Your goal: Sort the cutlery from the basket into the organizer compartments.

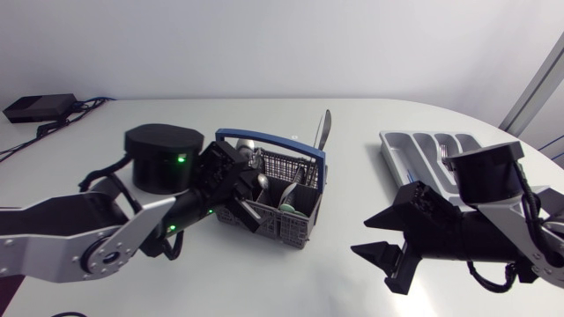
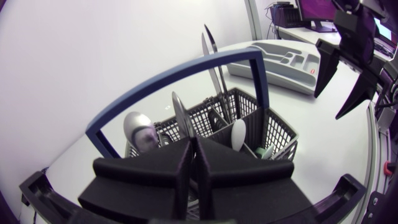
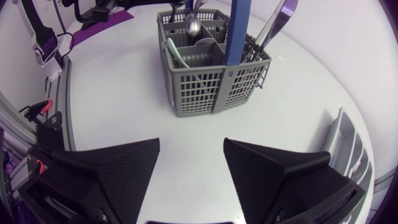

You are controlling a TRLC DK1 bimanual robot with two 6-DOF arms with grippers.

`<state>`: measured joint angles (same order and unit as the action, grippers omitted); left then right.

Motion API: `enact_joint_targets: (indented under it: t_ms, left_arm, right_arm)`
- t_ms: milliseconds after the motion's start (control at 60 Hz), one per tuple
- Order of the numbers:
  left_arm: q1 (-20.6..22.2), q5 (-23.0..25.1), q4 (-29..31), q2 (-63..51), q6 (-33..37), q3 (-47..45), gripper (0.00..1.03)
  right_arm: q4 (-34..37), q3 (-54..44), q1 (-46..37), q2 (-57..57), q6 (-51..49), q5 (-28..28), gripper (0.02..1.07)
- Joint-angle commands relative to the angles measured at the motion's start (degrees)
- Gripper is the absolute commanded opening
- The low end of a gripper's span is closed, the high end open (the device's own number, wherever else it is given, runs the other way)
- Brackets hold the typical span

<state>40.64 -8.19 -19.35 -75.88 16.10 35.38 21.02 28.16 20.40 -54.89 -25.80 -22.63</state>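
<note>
The grey mesh basket (image 1: 284,231) with a blue handle (image 2: 186,71) stands mid-table and holds several pieces of cutlery; two knives (image 1: 322,130) stick up at its far side. My left gripper (image 1: 244,188) is down in the basket's left end, shut on a flat silver cutlery piece (image 2: 180,117) that rises from the seam between its fingers (image 2: 214,168). A silver spoon (image 2: 138,129) stands just beside it. The grey organizer (image 1: 401,151) lies at the right, with a fork (image 1: 443,148) in one compartment. My right gripper (image 1: 377,264) hovers open in front of the organizer, facing the basket (image 3: 205,87).
A black box with cables (image 1: 35,107) lies at the table's back left corner. Bare white tabletop lies between the basket and my right gripper (image 3: 189,155). The organizer's edge (image 3: 348,140) is beside the right fingers.
</note>
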Motion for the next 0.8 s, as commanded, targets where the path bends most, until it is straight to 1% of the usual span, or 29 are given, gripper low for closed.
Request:
enact_joint_targets:
  t_ms: [0,67,150,233,250,383,550,583,700,783]
  left_arm:
    - [-2.3,1.4,0.5,4.8,2.8,-2.9,0.03]
    - [-3.2,2.9,0.5,6.4,3.2,-4.3,0.03]
    - [-3.1,3.3,0.1,8.3,4.1,-6.4,0.03]
    - [-3.0,4.7,-0.7,9.3,5.4,-8.1,0.03]
    - [-3.3,5.9,-2.2,9.9,6.1,-9.4,0.03]
    - [-4.9,9.7,-6.9,14.9,7.1,-13.2,0.03]
    - [-6.5,14.0,-8.0,21.6,6.9,-13.1,0.03]
    - [-7.0,15.6,-8.0,23.0,6.5,-12.7,0.03]
    - [-8.3,18.8,-8.0,25.4,4.6,-10.7,0.03]
    - [-10.3,22.5,-7.2,26.7,2.2,-8.3,0.03]
  right_arm:
    - [-0.7,-0.7,-0.3,-1.4,-1.0,0.1,0.77]
    - [-1.2,-0.6,-0.1,-1.8,-0.8,0.1,0.77]
    - [-1.2,-0.3,0.3,-2.1,-0.7,0.1,0.77]
    - [-1.2,-0.1,0.5,-2.3,-0.6,0.2,0.77]
    - [-0.9,0.0,0.6,-2.3,-0.6,0.3,0.77]
    - [-0.8,0.1,1.0,-2.3,-0.6,0.5,0.77]
    - [-0.6,0.4,1.5,-2.2,-0.5,0.5,0.77]
    - [-0.5,0.7,1.7,-2.2,-0.4,0.5,0.77]
    - [-0.4,1.5,2.3,-1.8,0.0,0.5,0.77]
    - [-0.2,2.2,2.7,-0.9,-0.2,0.5,0.77]
